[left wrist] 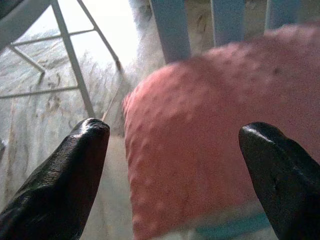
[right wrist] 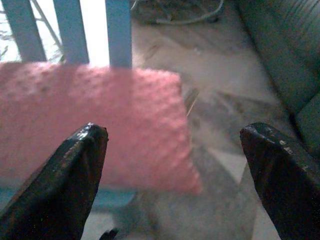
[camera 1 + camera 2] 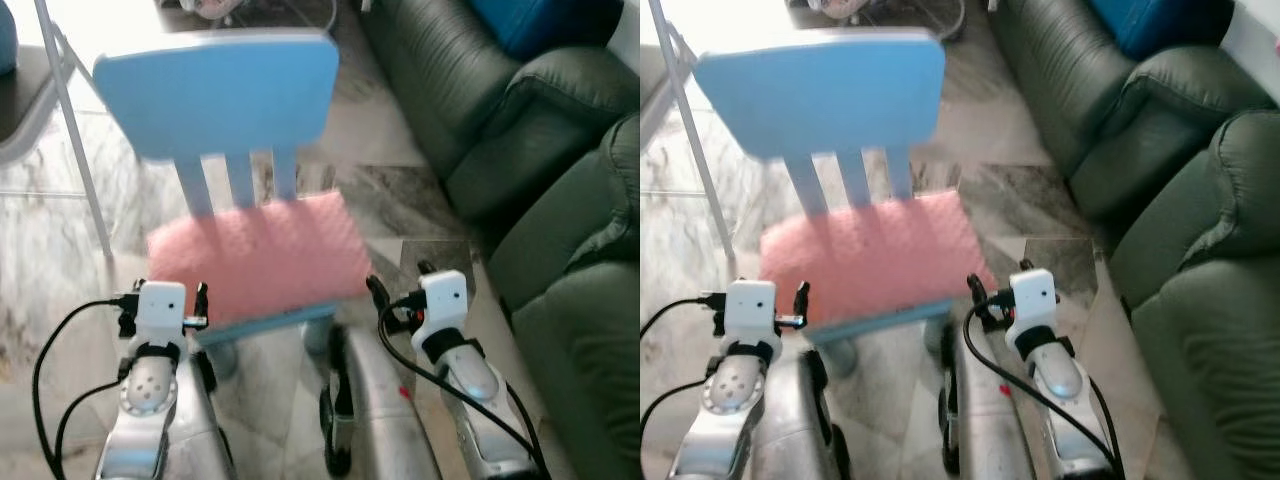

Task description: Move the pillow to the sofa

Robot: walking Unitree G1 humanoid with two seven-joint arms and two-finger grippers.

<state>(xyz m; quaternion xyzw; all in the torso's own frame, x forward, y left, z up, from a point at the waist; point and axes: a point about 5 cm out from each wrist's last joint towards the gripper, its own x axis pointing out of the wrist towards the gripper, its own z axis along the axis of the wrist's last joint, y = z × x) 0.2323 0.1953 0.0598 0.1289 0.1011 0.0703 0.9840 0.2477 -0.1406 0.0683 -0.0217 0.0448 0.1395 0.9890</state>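
A pink, bumpy pillow (image 3: 260, 255) lies flat on the seat of a small light-blue chair (image 3: 220, 90), directly in front of me. The dark green sofa (image 3: 560, 200) runs along my right side. My left gripper (image 1: 175, 129) hovers open at the pillow's near left corner, its fingers (image 1: 75, 170) spread wide with nothing between them. At the pillow's near right corner my right gripper (image 2: 175, 130) is also open and holds nothing. Both are just short of the pillow (image 2: 90, 115), level with the seat's front edge.
A white metal frame leg (image 3: 75, 130) and a grey seat (image 3: 25, 100) stand on my left. A blue cushion (image 3: 540, 20) lies on the sofa's far end. Cables (image 2: 175, 12) lie on the marble floor beyond the chair. A strip of floor separates chair and sofa.
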